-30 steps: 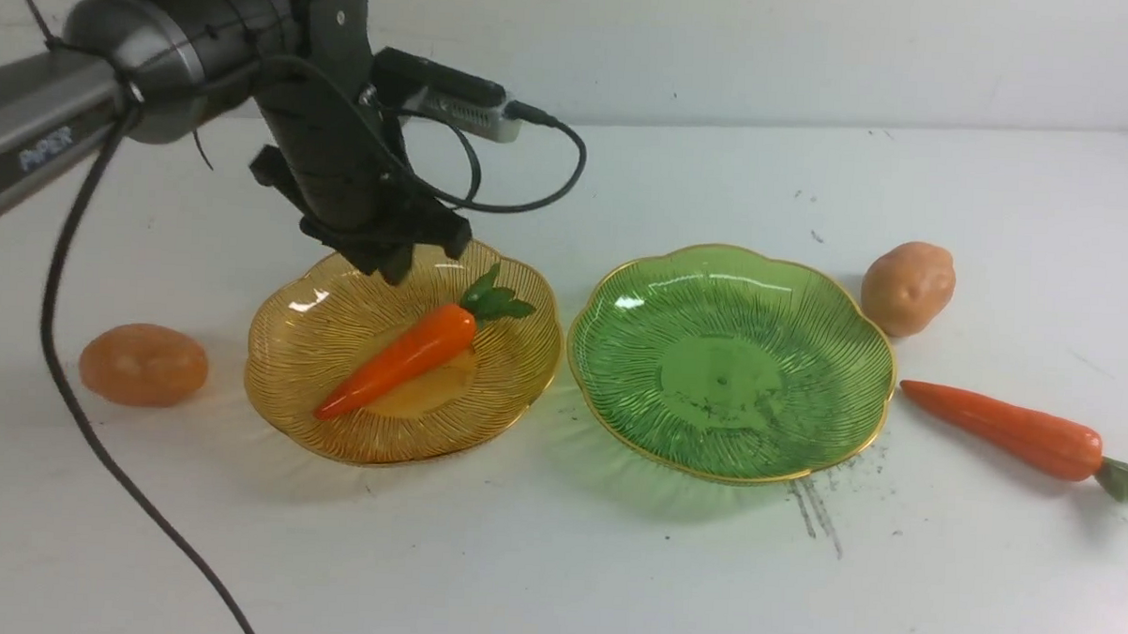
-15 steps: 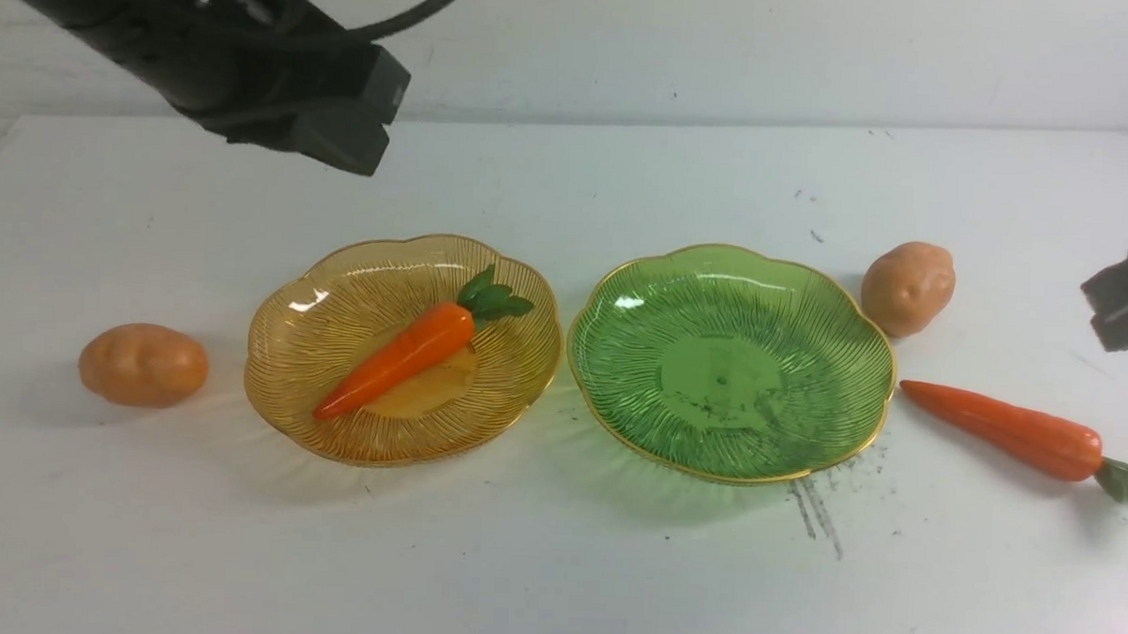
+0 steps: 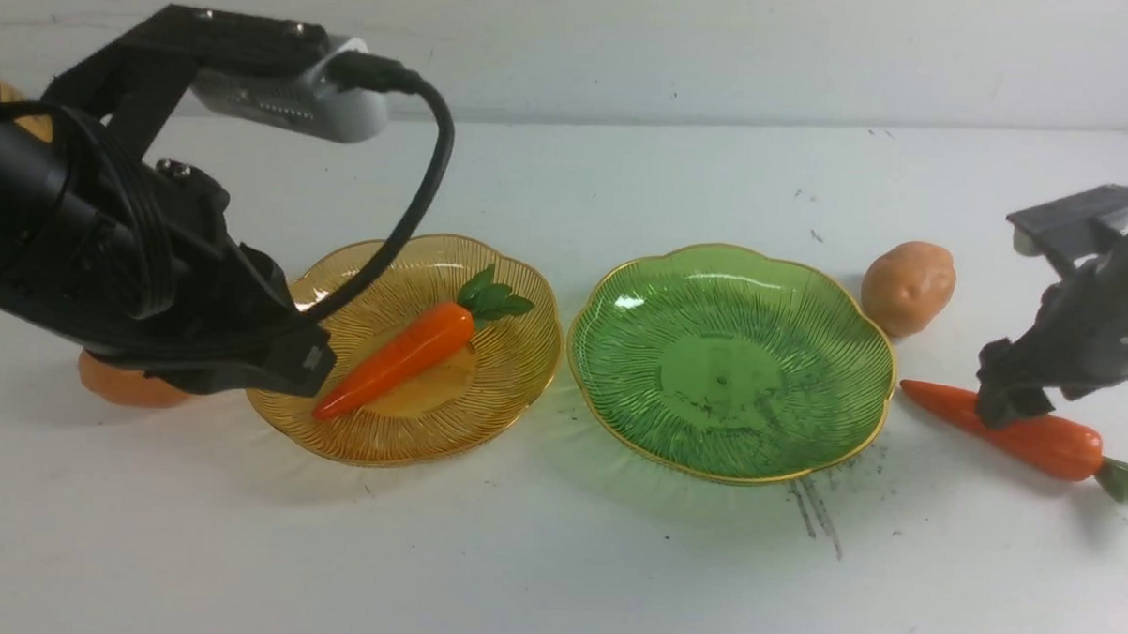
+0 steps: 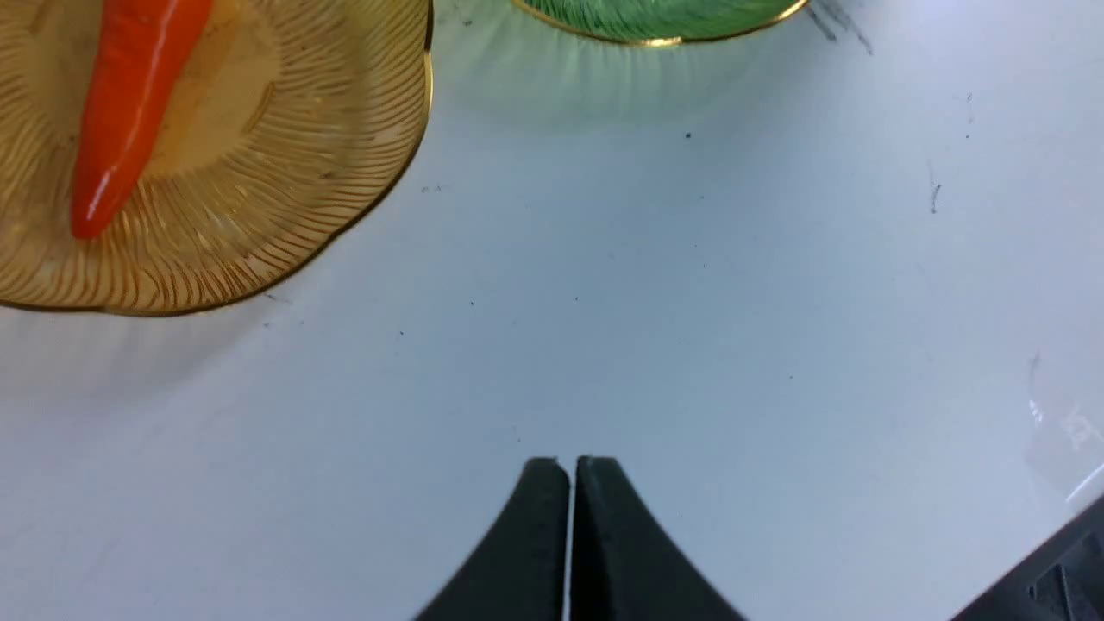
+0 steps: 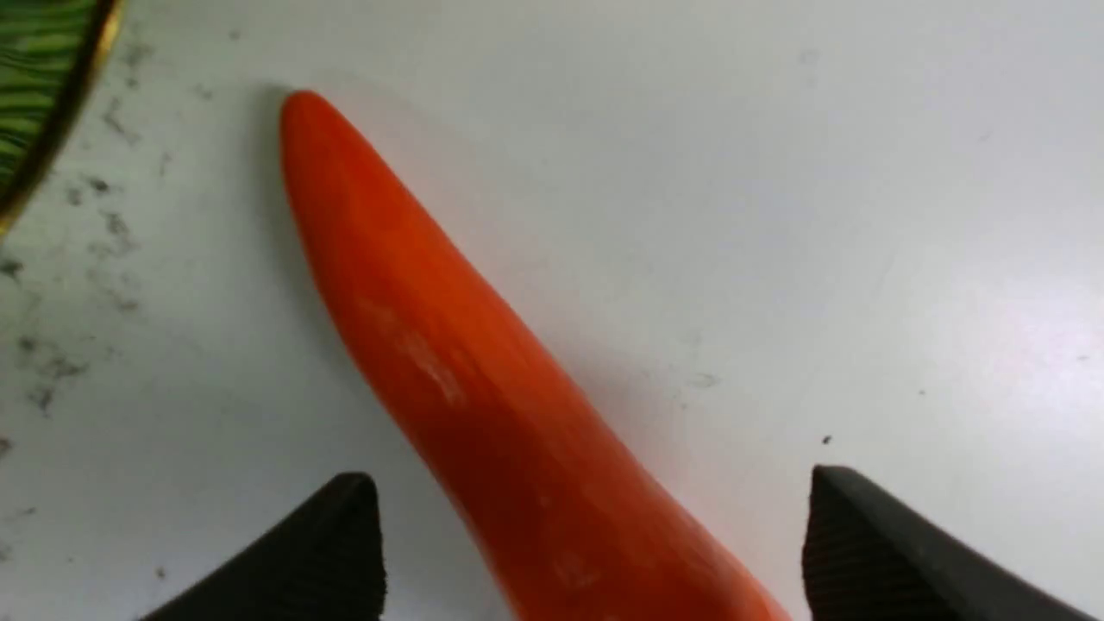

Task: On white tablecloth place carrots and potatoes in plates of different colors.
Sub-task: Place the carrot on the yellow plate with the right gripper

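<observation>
the white tablecloth (image 3: 555, 579) covers the whole work surface and carries every item. the left arm (image 3: 79, 244) reaches in high from the left side, in front of the near-left edge of the amber-yellow plate (image 3: 515, 372). we see two ribbed plates with gold rims side by side at the centre, close together but apart: the amber-yellow plate on the left and the green plate (image 3: 805, 400) on the right. the green plate is empty. one carrot (image 3: 403, 356) lies diagonally inside the amber-yellow plate, leafy top toward the back. the second carrot (image 3: 1057, 445) lies on the cloth to the right of the green plate, tip pointing at the plate rim without touching it. one potato (image 3: 907, 287) sits on the cloth just beyond the green plate's far-right rim. the other potato (image 3: 125, 388) sits on the cloth left of the amber-yellow plate, mostly hidden behind the left arm. the right gripper (image 5: 593, 509) is released: its jaws stand wide, one on each side of the second carrot's thick half, and we see a gap to the carrot on both sides. the left gripper (image 4: 569, 470) is clenched, fingers pressed together over bare cloth, grasping nothing. dark scuff streaks (image 3: 820, 518) mark the cloth by the green plate's near edge.
</observation>
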